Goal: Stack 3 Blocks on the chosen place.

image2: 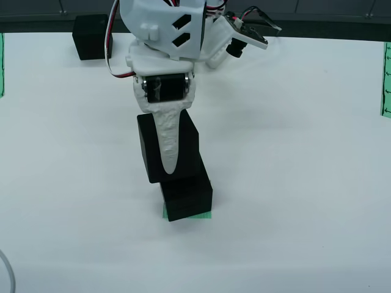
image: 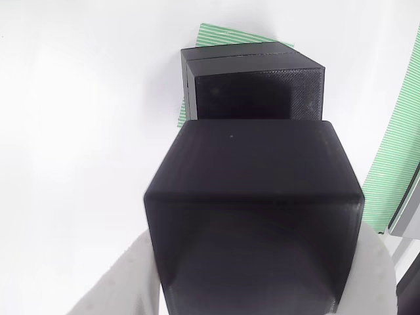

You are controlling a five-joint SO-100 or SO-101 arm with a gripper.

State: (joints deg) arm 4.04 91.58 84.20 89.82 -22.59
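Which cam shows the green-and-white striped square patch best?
The view that rides on the gripper: the green-and-white striped square patch shows its stripes, peeking out behind and left of the matte black cube sitting on it. The fixed front view shows a thin green sliver under that cube.

A bright white tabletop [image2: 293, 183] fills the scene, evenly lit, with a dark band [image2: 330, 18] running along its far edge in the view from above.

Held cube [image: 252, 210] matt black, smooth. Lower cube [image: 259, 92] finely textured black plastic. Pincer [image2: 169, 143] rough white plastic; desk [image2: 293, 152] smooth matt white.
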